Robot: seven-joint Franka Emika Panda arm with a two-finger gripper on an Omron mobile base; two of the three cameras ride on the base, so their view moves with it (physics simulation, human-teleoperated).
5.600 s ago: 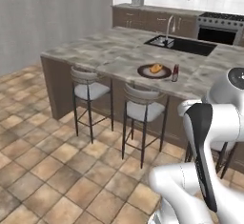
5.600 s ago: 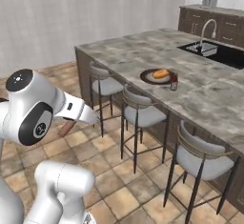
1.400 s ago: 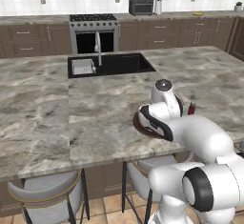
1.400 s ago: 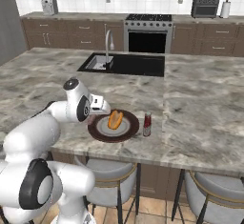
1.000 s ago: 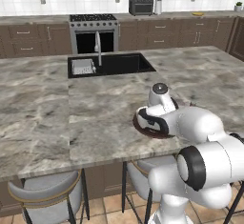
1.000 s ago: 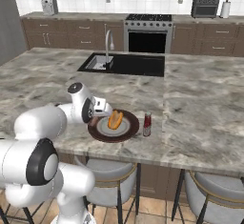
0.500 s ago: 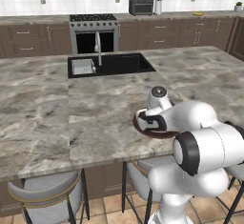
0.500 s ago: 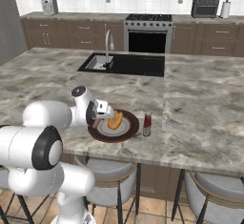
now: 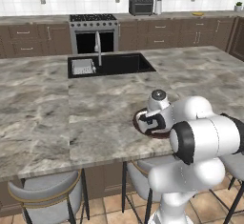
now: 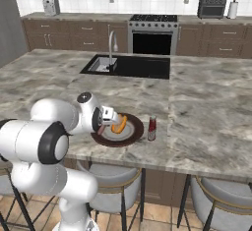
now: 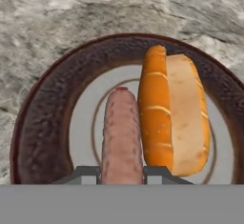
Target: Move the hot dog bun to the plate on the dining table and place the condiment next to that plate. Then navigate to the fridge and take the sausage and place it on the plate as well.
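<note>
Sausage sits clamped between the end effector's dark tips, low over the plate; whether it touches the plate can't be told. In the hand view it lies lengthwise across the grey centre, w/ the hot dog bun just beside it at 3 o'clock, split face turned to the far side from the sausage. Bun lies on the plate, long axis parallel to the sausage.

Right base view: plate is on the table near its front edge, bun on it, end effector at the plate's 9 o'clock side. Condiment stands upright just beside the plate at 3 o'clock, apart from the rim. Sink is well back at 12 o'clock.

Left base view: end effector is over the plate, arm covering most of it.
</note>
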